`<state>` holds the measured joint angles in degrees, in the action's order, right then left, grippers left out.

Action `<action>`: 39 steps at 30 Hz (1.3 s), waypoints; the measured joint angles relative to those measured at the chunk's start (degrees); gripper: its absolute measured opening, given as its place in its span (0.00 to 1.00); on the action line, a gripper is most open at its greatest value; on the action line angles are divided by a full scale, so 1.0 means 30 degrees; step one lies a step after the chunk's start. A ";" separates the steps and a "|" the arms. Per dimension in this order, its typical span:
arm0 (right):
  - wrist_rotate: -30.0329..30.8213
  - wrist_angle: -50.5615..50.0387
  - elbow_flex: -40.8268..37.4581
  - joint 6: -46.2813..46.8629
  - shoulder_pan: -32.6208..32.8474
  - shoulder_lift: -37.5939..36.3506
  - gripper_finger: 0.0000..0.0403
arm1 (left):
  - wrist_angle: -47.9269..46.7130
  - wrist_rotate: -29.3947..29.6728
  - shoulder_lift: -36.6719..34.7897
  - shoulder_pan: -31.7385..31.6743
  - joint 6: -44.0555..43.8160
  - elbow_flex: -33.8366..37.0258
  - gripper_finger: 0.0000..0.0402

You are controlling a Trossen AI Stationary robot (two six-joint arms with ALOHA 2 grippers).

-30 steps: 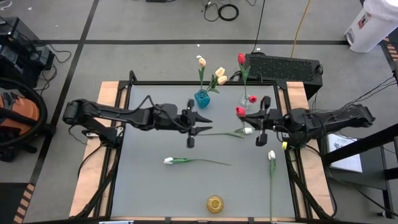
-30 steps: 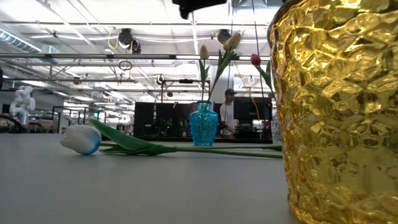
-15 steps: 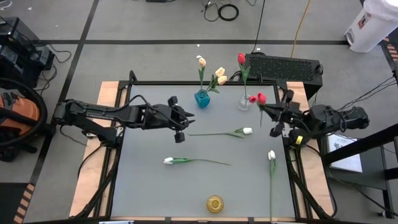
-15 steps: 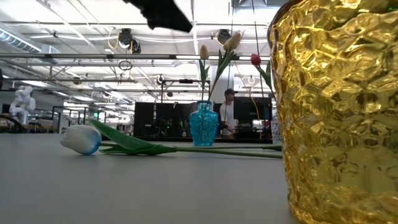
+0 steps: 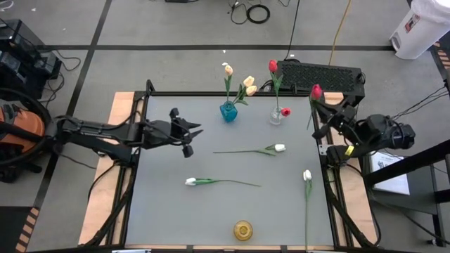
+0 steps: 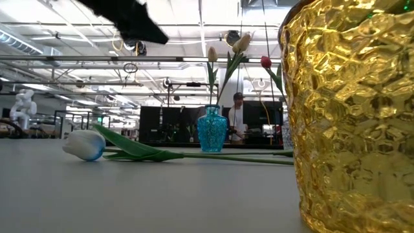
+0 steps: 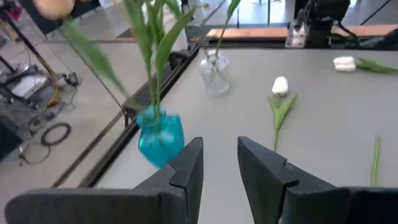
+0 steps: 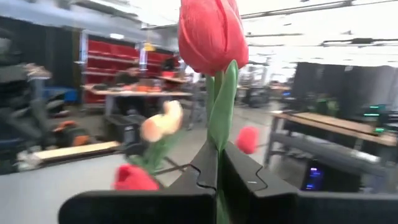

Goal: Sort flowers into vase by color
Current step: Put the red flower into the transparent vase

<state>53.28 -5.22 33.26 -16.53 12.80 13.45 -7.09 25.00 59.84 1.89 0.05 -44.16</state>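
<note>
My right gripper point(image 5: 322, 118) is at the table's right edge near the far corner, shut on a red tulip whose bud point(image 5: 316, 91) points toward the far edge. My left gripper point(image 5: 188, 138) hovers open over the table's left half, holding nothing; the low view shows it high up point(image 6: 129, 19). A blue vase point(image 5: 228, 111) holds cream-yellow tulips. A clear vase point(image 5: 275, 116) holds red ones. Three white tulips lie flat on the table: one mid-table point(image 5: 279, 148), one nearer point(image 5: 190, 181), one along the right edge point(image 5: 307, 176). My right gripper pinches the red tulip's green stem point(image 8: 219, 127) between its two fingers, a short way below the bud point(image 8: 211, 31). The fingers lie across the stem. The tulip is lifted clear of the table, with bud and leaf rising beyond the fingertips.
A gold vase point(image 5: 243, 230) stands at the table's near edge and fills the right of the low view point(image 6: 349, 116). A black frame point(image 5: 232, 93) runs along the far edge behind the vases. Open grey tabletop lies between the lying tulips.
My right gripper carried the red tulip from mid-table toward the right and far edge, turning so the bud now points toward the far edge. My left gripper drew back toward the table's left edge, away from the mid-table white tulip, which stayed lying where it was.
</note>
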 joint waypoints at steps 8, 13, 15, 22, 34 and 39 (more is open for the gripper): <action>0.0262 0.3436 0.0000 -0.2531 -0.0989 0.0171 0.00 | 0.2078 0.0134 -0.1933 0.0000 -0.0414 0.3273 0.27; 0.0222 0.4557 0.0000 -0.3068 -0.1878 0.0281 0.00 | 0.2893 0.0191 -0.2145 0.0000 -0.0411 0.4237 0.27; 0.0088 0.4777 0.0000 -0.3138 -0.2247 0.0344 0.00 | 0.2964 0.0194 -0.2135 0.0000 -0.0406 0.4334 0.27; -0.1760 0.6485 -0.0005 -0.2639 -0.3940 0.1413 0.00 | 0.4841 0.0180 -0.2143 0.0000 -0.0406 0.4950 0.27; -0.2396 0.9104 0.0000 -0.2670 -0.8007 0.5797 0.00 | 0.5229 -0.0204 -0.2130 0.0007 -0.0416 0.5091 0.27; -0.2669 0.9645 -0.0007 -0.1904 -1.0578 0.6360 0.00 | 0.5212 -0.0243 -0.2130 0.0000 -0.0414 0.5091 0.27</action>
<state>45.27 23.71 33.24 -22.24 -18.94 32.53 8.54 24.27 53.45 1.89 -1.19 -28.88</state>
